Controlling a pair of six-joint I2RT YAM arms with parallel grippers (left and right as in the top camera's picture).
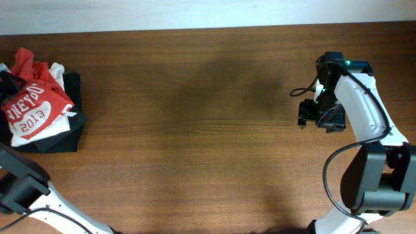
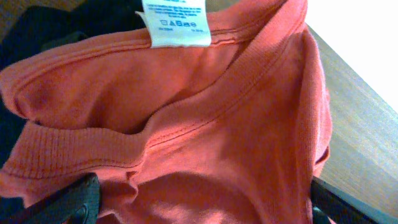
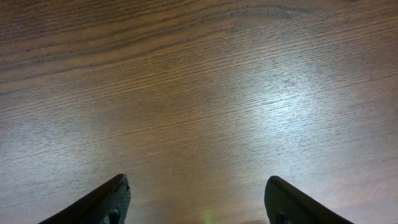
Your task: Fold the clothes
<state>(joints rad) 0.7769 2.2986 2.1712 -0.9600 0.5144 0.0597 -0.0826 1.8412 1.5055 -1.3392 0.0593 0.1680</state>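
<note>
The red-orange T-shirt (image 1: 32, 107) with white lettering and "2013" lies crumpled at the far left table edge, on top of a black folded garment (image 1: 70, 130). In the left wrist view the shirt (image 2: 205, 124) fills the frame, collar and white care label (image 2: 174, 22) uppermost. My left gripper (image 2: 202, 202) is right over it, jaws wide apart with shirt fabric bulging between them. My right gripper (image 1: 318, 116) is open and empty over bare wood at the right; its fingers (image 3: 196, 202) show only table between them.
A bit of white cloth (image 1: 57, 70) shows behind the shirt. The wooden table (image 1: 195, 130) stretches between the two arms. The left arm's base (image 1: 23, 185) is at the front left, the right arm's base (image 1: 302, 233) at the front right.
</note>
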